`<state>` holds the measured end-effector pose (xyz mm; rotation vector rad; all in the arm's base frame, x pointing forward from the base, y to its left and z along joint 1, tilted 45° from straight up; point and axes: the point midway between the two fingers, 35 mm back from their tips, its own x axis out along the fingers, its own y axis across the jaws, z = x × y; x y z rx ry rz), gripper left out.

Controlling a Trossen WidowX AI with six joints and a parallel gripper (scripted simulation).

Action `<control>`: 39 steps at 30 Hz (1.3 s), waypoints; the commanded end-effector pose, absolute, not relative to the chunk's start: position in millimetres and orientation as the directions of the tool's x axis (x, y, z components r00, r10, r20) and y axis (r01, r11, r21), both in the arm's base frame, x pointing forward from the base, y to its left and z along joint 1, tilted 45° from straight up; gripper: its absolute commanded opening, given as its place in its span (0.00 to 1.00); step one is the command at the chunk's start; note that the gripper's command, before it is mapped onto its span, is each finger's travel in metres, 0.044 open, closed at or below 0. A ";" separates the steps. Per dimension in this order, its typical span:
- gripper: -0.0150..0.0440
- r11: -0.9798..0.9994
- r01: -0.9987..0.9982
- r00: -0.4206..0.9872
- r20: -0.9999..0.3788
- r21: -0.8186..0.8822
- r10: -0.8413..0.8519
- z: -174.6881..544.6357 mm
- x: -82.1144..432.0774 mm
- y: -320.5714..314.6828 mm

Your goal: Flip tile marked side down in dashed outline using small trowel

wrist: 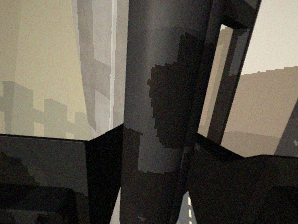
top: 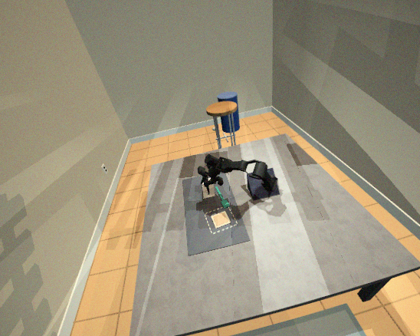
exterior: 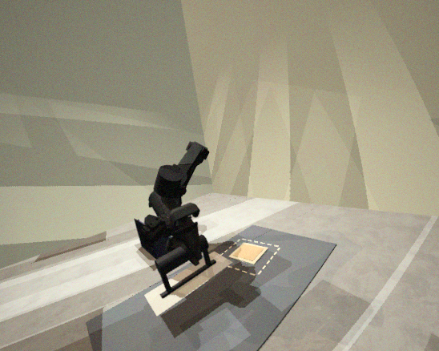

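Observation:
The tile (top: 221,219) (exterior: 248,253) looks to lie flat inside the dashed outline (top: 213,232) (exterior: 270,264) on the dark mat (top: 201,242) (exterior: 302,256). Its plain tan face shows on top; no mark shows on it. My gripper (top: 211,179) (exterior: 184,248) (wrist: 155,128) is shut on the black handle of the small trowel (top: 211,192) (exterior: 159,301) (wrist: 160,50). The trowel's pale rectangular plate is held above the mat, behind the tile in the top view, with its shadow on the mat. The fingers' exact hold is partly hidden.
A green tool (top: 225,202) with a narrow handle lies on the mat between the trowel and the tile, off to the arm-base side. The arm's dark base plate (top: 254,192) stands on the table (top: 285,249) beside the mat. A stool (top: 221,109) and a blue barrel (top: 233,123) stand behind the table.

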<state>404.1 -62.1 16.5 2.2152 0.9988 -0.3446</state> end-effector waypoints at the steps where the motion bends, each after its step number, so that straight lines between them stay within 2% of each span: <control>1: 0.25 -0.543 0.736 0.670 -0.549 0.404 0.500 3.9 411.6 -75.1; 10: 0.25 -0.681 0.693 0.607 -0.702 0.237 0.372 -30.9 416.0 -94.0; 21: 0.25 -0.832 0.545 0.468 -0.861 0.102 0.201 -70.5 411.3 -118.1; 39: 0.25 -0.964 0.240 0.179 -0.981 0.113 -0.071 -113.6 389.2 -154.1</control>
